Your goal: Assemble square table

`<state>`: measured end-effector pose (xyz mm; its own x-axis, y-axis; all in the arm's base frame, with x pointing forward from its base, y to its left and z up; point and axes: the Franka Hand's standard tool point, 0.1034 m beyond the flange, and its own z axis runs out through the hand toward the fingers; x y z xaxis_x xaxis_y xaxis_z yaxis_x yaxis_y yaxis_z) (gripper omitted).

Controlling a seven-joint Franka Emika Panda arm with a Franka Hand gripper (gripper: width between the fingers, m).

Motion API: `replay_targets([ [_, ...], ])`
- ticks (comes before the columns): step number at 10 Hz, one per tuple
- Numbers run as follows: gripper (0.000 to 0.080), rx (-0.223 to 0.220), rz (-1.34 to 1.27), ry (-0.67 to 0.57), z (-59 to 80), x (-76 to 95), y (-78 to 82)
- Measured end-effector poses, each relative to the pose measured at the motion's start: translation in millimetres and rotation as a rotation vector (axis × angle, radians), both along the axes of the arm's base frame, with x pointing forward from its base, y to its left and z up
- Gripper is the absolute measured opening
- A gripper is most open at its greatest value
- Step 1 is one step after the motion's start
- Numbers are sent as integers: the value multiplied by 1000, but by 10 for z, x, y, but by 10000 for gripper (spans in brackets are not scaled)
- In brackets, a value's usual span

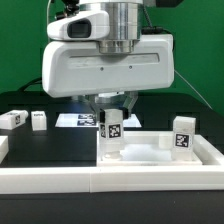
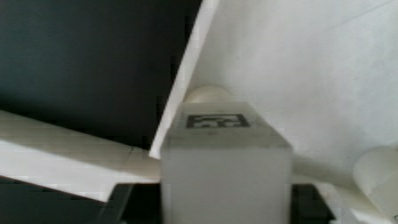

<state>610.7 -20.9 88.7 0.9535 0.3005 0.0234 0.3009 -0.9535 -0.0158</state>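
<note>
My gripper [image 1: 110, 112] is shut on a short white leg [image 1: 110, 138] with a black-and-white tag and holds it upright at the corner of the white tray-like tabletop [image 1: 150, 152] that is on the exterior view's left. In the wrist view the leg [image 2: 222, 165] fills the gap between my dark fingers [image 2: 135, 203], its far end against the tabletop [image 2: 302, 70]. A second tagged leg [image 1: 182, 136] stands upright at the tabletop's near corner on the exterior view's right. Two more legs [image 1: 15, 118] [image 1: 38, 119] lie on the black table at the exterior view's left.
The long white rail [image 1: 100, 182] borders the front of the work surface and also shows in the wrist view [image 2: 63, 150]. The marker board [image 1: 78, 120] lies flat behind my gripper. A green backdrop stands behind the table.
</note>
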Motion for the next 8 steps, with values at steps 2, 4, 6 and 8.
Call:
replay_targets([
  [2, 288, 3, -137, 3, -2, 0, 3],
  [4, 288, 7, -274, 7, -4, -1, 9],
  [6, 290, 11, -436, 11, -8, -2, 18],
  [8, 290, 23, -672, 24, -10, -9, 55],
])
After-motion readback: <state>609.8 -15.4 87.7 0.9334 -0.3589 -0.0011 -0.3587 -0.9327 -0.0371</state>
